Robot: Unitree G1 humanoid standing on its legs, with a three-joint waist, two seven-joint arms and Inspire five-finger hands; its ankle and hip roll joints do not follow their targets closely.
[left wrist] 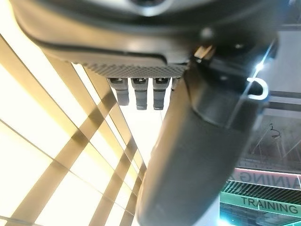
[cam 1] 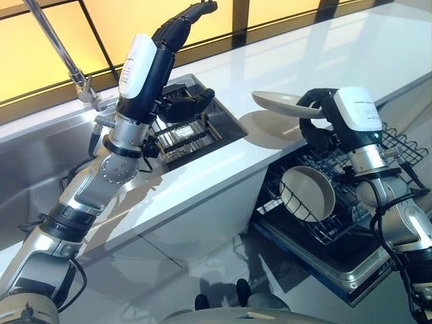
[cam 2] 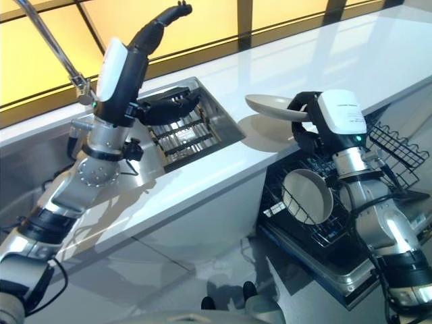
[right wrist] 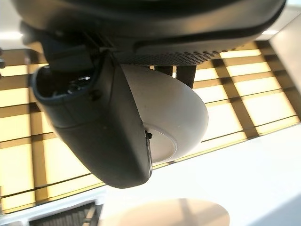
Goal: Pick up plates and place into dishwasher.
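We count two pale plates. One plate [cam 1: 280, 102] is pinched at its rim by our right hand [cam 1: 317, 111], thumb and fingers curled on it, held level above the white counter [cam 1: 223, 169] edge, over the open dishwasher rack [cam 1: 398, 145]. The second plate [cam 1: 307, 194] stands on edge in that rack. Our left hand [cam 1: 182, 30] is raised above the sink drainer [cam 1: 185, 135], fingers straight, holding nothing.
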